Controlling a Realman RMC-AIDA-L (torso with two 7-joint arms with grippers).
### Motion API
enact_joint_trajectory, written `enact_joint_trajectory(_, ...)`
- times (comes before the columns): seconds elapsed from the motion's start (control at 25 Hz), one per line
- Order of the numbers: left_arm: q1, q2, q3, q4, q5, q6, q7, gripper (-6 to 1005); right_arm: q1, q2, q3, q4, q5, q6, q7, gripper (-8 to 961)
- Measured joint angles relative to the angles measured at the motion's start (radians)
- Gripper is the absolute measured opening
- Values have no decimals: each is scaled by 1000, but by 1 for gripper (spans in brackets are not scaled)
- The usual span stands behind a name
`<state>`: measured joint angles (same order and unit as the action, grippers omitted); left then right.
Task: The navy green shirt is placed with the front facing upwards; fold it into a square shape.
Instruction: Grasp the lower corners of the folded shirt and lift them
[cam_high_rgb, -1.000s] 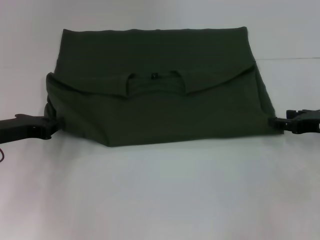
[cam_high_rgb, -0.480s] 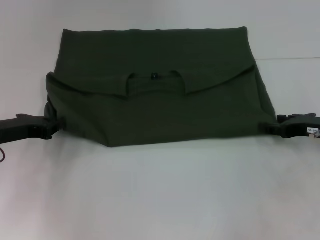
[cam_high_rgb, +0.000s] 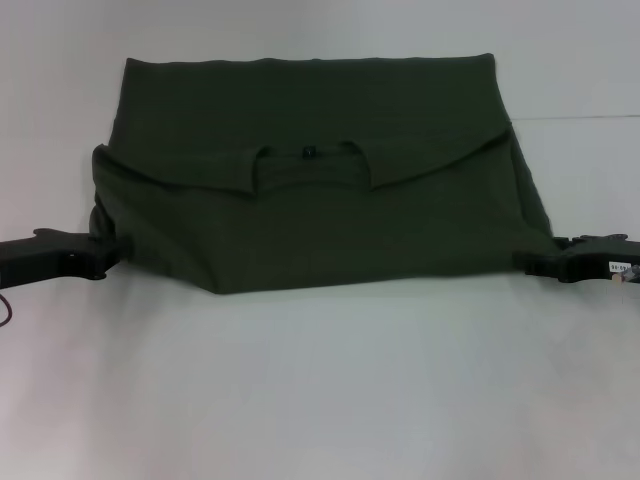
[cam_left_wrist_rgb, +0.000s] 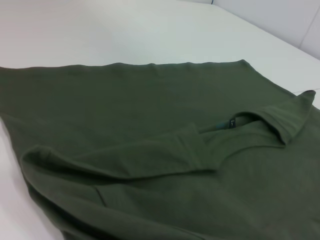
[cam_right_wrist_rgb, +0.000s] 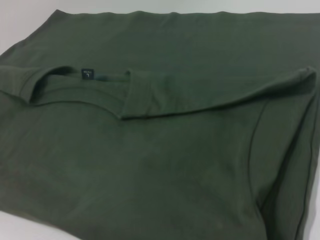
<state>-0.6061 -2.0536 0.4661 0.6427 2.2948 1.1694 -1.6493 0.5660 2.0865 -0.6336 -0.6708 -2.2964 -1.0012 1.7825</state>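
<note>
The navy green shirt (cam_high_rgb: 320, 225) lies on the white table (cam_high_rgb: 320, 380), its plain green side up. The sleeves and upper part are folded over in a curved flap across the middle. The collar with its small dark label (cam_high_rgb: 309, 152) shows at the centre. My left gripper (cam_high_rgb: 118, 247) is closed at the shirt's near left corner, holding the cloth edge. At the near right corner, my right gripper (cam_high_rgb: 522, 262) has its tip against the hem. Both wrist views show only the folded shirt (cam_left_wrist_rgb: 150, 100) (cam_right_wrist_rgb: 150, 175), and neither arm's own gripper.
Bare white tabletop (cam_high_rgb: 320, 400) stretches in front of the shirt and on both sides. A pale wall (cam_high_rgb: 560, 60) rises behind the shirt's far edge. A thin dark cable (cam_high_rgb: 5, 305) shows at the left border.
My right gripper has slid inward and a little lower, toward the shirt's near right corner. The left gripper and the shirt have barely moved.
</note>
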Motion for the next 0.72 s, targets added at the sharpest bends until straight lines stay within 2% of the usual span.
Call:
enact_joint_trajectory(0.44,-3,-2,3,0,0,-4,0,33,0,-1,-4,19,0,21,3,581)
enact_joint_trajectory(0.72,-4,-2,3,2,0,-4,0,33,3,-4,-46,20,-22,33,34,569)
